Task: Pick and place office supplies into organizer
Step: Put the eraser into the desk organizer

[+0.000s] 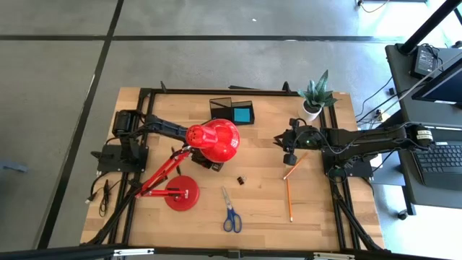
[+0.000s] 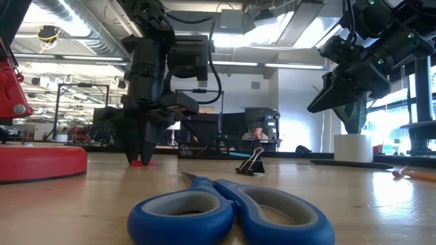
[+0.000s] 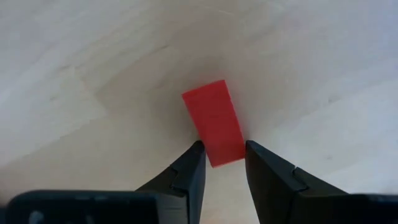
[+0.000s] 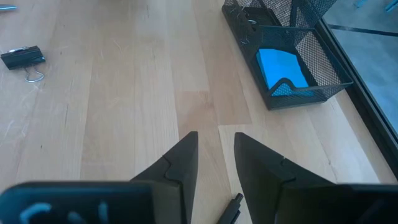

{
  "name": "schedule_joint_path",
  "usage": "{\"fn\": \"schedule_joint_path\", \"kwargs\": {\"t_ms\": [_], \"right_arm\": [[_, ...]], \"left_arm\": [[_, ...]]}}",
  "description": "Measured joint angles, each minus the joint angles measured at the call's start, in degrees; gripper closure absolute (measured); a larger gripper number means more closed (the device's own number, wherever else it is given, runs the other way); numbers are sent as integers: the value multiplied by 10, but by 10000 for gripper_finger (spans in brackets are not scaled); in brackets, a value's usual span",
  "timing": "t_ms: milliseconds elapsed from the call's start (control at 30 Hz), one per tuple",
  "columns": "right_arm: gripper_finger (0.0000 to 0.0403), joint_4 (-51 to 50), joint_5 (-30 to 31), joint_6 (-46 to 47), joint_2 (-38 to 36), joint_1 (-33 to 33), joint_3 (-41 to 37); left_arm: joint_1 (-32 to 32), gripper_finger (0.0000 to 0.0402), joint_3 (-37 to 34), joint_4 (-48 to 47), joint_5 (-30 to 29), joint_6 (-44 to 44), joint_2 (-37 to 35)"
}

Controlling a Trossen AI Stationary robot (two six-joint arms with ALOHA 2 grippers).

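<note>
A small red block (image 3: 213, 119) lies flat on the wooden table. My left gripper (image 3: 222, 149) reaches under the red lamp head (image 1: 215, 139), points down and is shut on the block's near end; it also shows in the low view (image 2: 142, 158). My right gripper (image 4: 216, 142) is open and empty, above the table near the right side (image 1: 290, 155). The black mesh organizer (image 4: 286, 43) stands at the far middle (image 1: 232, 110) with a blue block (image 4: 281, 67) inside. Blue-handled scissors (image 1: 231, 213), two pencils (image 1: 289, 196), a black binder clip (image 4: 22, 58) and a black pen (image 4: 232, 208) lie on the table. My left gripper pinches the red block's two long sides at its near end (image 3: 224, 155) between its two fingertips. The fingers come from above, pointing down, and lie across the block. The block lies flat on the table, most of its length reaching out beyond the fingers.
The red lamp's round base (image 1: 182, 193) stands at the near left and its head hangs over my left gripper. A potted green plant (image 1: 314, 97) stands at the far right corner. The black binder clip lies between the organizer and the scissors.
</note>
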Motion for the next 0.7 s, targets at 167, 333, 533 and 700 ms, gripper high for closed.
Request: {"fn": "schedule_joint_path", "kwargs": {"t_ms": [167, 333, 533, 700], "right_arm": [[295, 0, 0, 0, 0, 0, 0], [295, 0, 0, 0, 0, 0, 0], [295, 0, 0, 0, 0, 0, 0], [295, 0, 0, 0, 0, 0, 0]], "left_arm": [[-1, 297, 0, -1, -2, 71, 0], [-1, 285, -1, 3, -19, 66, -1], [-7, 266, -1, 6, -32, 30, -1], [-17, 261, -1, 10, -45, 23, -1]]}}
